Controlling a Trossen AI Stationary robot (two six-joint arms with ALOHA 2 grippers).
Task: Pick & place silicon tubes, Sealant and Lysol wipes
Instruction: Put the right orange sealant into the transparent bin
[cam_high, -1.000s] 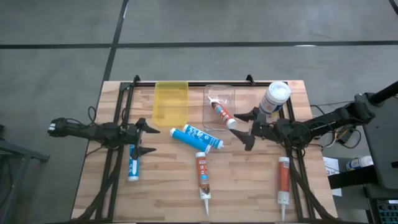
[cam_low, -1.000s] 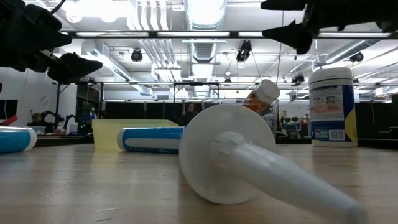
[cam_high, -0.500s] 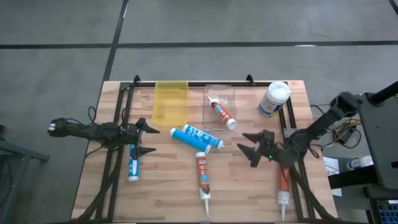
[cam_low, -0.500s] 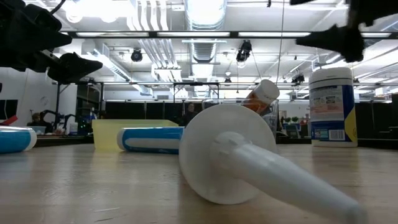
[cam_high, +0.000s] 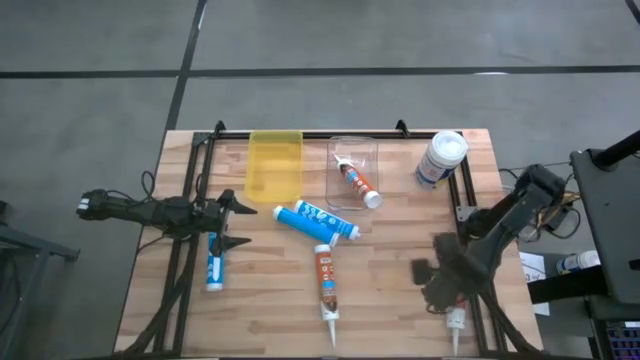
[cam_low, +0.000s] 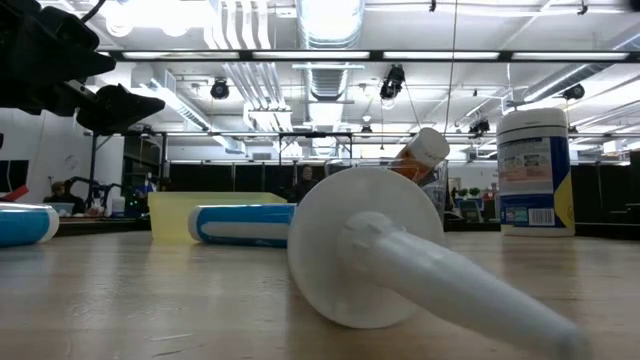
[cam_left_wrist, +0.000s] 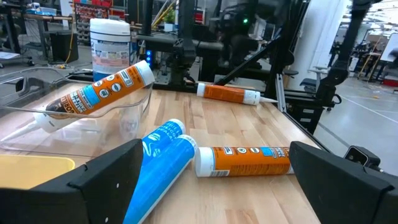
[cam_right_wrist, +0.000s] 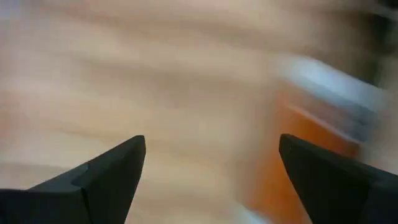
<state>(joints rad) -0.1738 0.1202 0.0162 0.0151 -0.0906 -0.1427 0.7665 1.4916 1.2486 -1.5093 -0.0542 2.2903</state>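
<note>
My right gripper (cam_high: 430, 285) is open above the wood table, just left of an orange sealant tube (cam_high: 456, 305) at the near right, which it mostly covers. The blurred right wrist view shows that tube (cam_right_wrist: 298, 155) between and beyond the open fingers (cam_right_wrist: 211, 146). My left gripper (cam_high: 234, 221) waits open at the left, above a small blue-and-white tube (cam_high: 213, 262). The Lysol wipes canister (cam_high: 441, 160) stands upright at the far right. Two blue tubes (cam_high: 315, 221) and an orange tube (cam_high: 325, 280) lie mid-table. Another orange tube (cam_high: 356, 183) leans in a clear tray (cam_high: 352, 150).
A yellow bin (cam_high: 275, 165) stands beside the clear tray at the far side. Black arm frames (cam_high: 190, 250) run along both table sides. Bare wood lies between the middle orange tube and the right gripper.
My right gripper has gone from beside the clear tray and the wipes canister toward the table's near edge and down, tipping forward over the right orange tube. It has left the low view. Nothing on the table has moved.
</note>
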